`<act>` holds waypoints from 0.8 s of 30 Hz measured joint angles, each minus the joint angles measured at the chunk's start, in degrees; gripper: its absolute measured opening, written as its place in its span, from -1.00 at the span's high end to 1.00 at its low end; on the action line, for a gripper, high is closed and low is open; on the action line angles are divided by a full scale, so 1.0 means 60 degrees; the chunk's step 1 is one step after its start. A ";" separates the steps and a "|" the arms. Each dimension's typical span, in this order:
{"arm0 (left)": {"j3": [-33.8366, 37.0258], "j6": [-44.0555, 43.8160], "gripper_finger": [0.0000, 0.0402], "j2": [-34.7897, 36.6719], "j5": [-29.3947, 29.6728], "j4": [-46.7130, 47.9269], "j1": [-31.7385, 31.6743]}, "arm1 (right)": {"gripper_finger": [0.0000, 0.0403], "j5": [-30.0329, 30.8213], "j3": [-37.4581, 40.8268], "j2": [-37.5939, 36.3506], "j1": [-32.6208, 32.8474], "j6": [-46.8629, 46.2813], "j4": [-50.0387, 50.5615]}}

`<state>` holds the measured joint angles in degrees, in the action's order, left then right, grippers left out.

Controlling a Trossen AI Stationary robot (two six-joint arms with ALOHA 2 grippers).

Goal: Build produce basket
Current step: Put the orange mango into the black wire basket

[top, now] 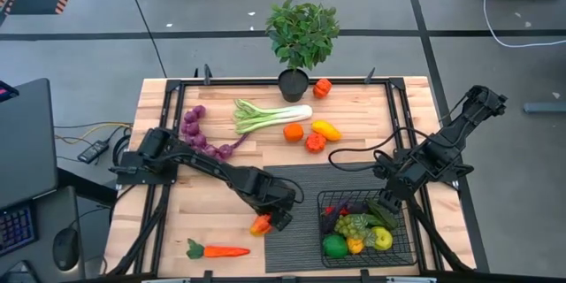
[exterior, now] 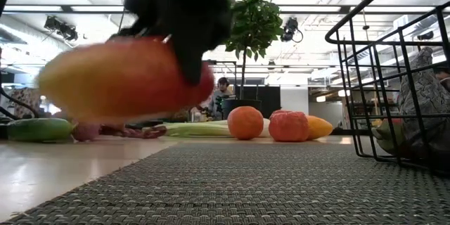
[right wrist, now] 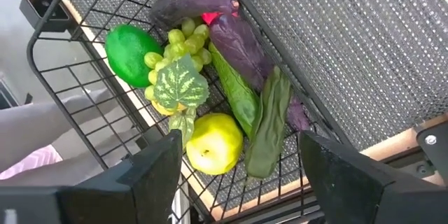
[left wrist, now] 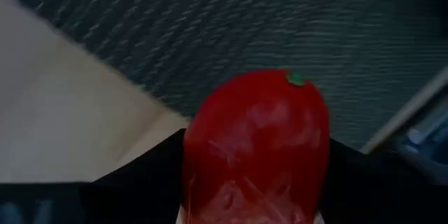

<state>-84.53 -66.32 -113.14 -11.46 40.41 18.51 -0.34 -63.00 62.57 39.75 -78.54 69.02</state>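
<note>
While clamped on red-yellow fruit, left gripper, near basket

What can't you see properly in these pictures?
- The fruit in the left end effector: blurred in the low view; the left wrist view shows only its red side.
- The basket: the low view's right edge cuts it off.
- The produce at the basket's bottom: the green grapes and leaf cover it in the right wrist view.
- The person behind the plant: too small, low view.
</note>
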 joint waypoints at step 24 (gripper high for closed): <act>-0.3071 0.3930 -0.37 -0.0362 0.3406 -0.5246 -0.0090 | -0.43 0.0344 0.0000 -0.0835 0.0534 -0.3135 -0.0006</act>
<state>-102.96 -42.73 -115.31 8.98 8.93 17.97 1.73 -63.00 57.56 42.95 -97.35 68.98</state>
